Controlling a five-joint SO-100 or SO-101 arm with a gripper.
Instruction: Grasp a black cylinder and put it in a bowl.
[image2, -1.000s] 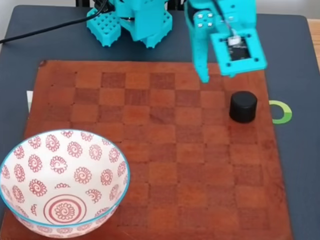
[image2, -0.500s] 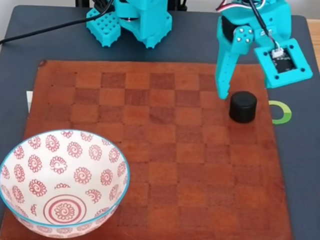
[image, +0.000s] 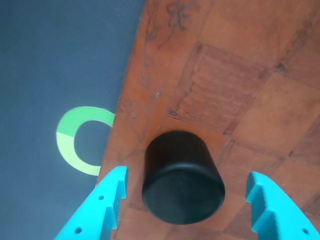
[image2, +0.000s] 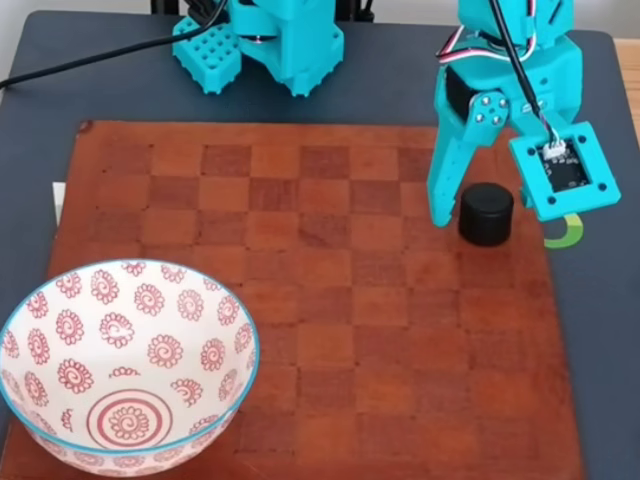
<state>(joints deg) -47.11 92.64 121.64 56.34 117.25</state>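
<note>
The black cylinder (image2: 487, 213) stands upright on the right side of the brown checkerboard (image2: 330, 300), close to its right edge. My turquoise gripper (image2: 490, 220) is open and lowered around it, one finger on each side. In the wrist view the cylinder (image: 182, 175) sits between the two fingertips of the gripper (image: 187, 176), with a gap on both sides and no contact visible. The white bowl (image2: 60, 330) with red spirals and a blue rim rests at the board's front left corner, holding nothing.
A green ring mark (image: 80, 140) lies on the dark mat just off the board's edge beside the cylinder. The arm's base (image2: 270, 40) and a black cable stand at the back. The dark table (image2: 600, 380) borders the board.
The gripper has swung right over the cylinder and come down, so its open fingers now straddle it. Cylinder and bowl have not moved.
</note>
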